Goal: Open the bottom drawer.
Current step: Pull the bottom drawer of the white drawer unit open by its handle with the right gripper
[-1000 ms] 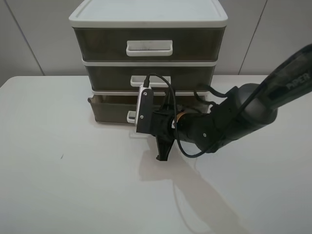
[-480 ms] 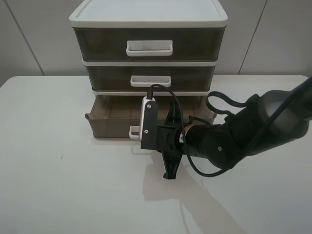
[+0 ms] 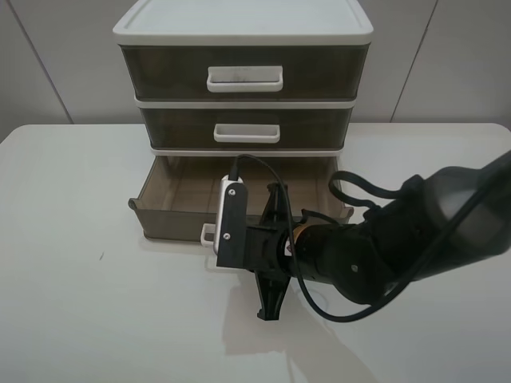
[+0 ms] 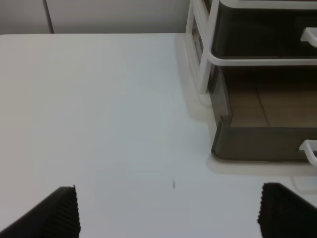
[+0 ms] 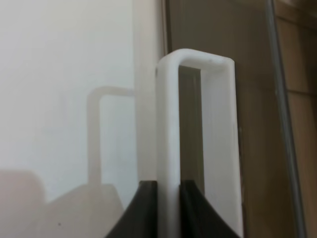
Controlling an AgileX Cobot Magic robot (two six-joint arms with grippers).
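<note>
right gripper [image 5: 168, 192] pinches the smooth white loop handle [image 5: 170, 124] of the smoky translucent bottom drawer [image 3: 168, 221] (left gripper [image 4: 168, 213] gapes wide).

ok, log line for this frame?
right hand: shut on handle | bottom drawer: partly out | left hand: open, holding nothing | top drawer, middle drawer: closed

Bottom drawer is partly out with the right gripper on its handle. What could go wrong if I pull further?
1. The right gripper pinches only the thin white handle; it may slip off under a harder pull.
2. Nothing braces the cabinet: the left gripper hangs open over the table, apart from it. The cabinet might slide or tip forward.
3. The drawer is already well out; much further and it may come out entirely.
</note>
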